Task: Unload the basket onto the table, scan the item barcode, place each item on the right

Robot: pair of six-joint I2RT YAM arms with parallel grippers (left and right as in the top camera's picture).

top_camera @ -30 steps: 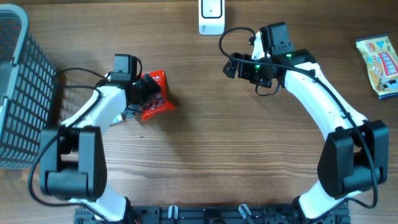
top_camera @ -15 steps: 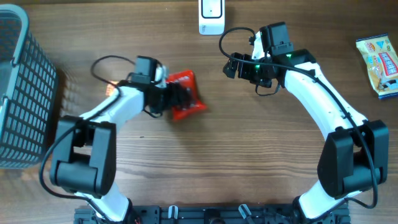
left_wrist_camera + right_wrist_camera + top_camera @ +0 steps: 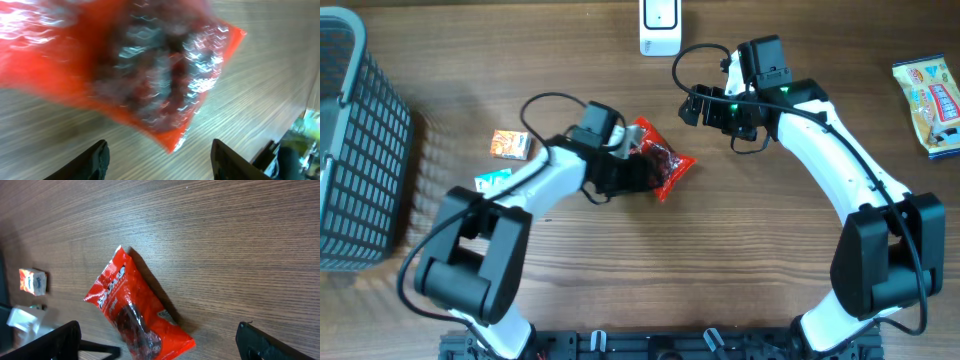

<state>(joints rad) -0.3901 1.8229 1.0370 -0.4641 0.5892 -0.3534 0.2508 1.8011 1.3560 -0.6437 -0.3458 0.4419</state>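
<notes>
Task item: a red snack packet (image 3: 660, 160) with a clear window showing dark contents and white lettering at one end.
Item position: around the middle of the desk (image 3: 720, 260), lying slantwise, with one end towards the far left and the other towards the near right.
Left tool (image 3: 638, 172): at the packet's left edge. In its wrist view the two fingers (image 3: 97, 160) stand partly apart, with a corner of the packet between them. That view is blurred, so I cannot tell whether the tool has hold of the packet or only frames it.
Right tool (image 3: 687, 106): spread as wide as it goes and holding nothing. It hangs over the desk to the right of the packet and apart from it. Its wrist camera looks down on the packet.
Scanner (image 3: 660, 27): a white unit at the far edge of the desk, beyond the packet and just left of the right tool.
Basket (image 3: 360, 150): grey wire mesh at the far left edge, well apart from the packet.
Small orange box (image 3: 510, 145): on the desk between the basket and the left arm.
Teal-and-white item (image 3: 492, 180): just near of the orange box, beside the left arm; too small to tell what it is.
Yellow snack pack (image 3: 930, 105): at the far right edge of the desk, well apart from both tools.
</notes>
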